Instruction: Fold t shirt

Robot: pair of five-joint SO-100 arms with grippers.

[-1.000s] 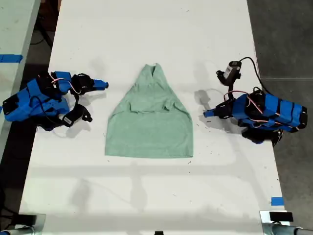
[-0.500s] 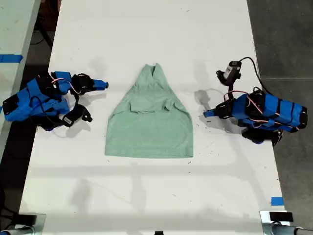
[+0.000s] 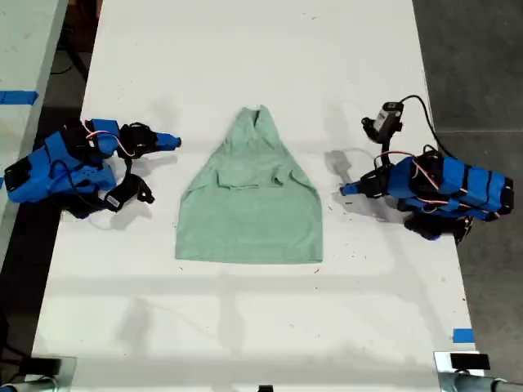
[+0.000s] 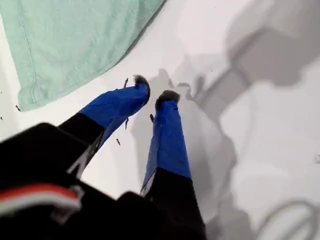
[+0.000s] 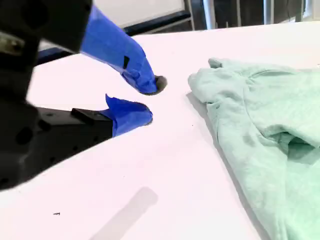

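The pale mint-green t shirt point(image 3: 250, 206) lies flat on the white table point(image 3: 245, 65), folded into a shape that narrows toward the far end. It also shows in both wrist views as t shirt point(image 4: 75, 45) and t shirt point(image 5: 260, 130). My first gripper point(image 3: 346, 189) rests at the exterior view's right, a short way off the cloth. Its blue fingertips point(image 4: 142, 86) are almost together, and my first gripper point(image 4: 154, 91) holds nothing. My second gripper point(image 3: 170, 142) sits at the exterior view's left, apart from the shirt. Its fingers point(image 5: 145, 80) are slightly parted over bare table, and my second gripper point(image 5: 150, 101) is empty.
A small camera on a stalk with a cable point(image 3: 387, 119) stands by the first arm. Blue tape point(image 3: 462, 335) marks the table edge at the exterior view's lower right. A second table point(image 3: 24, 49) adjoins at the exterior view's left.
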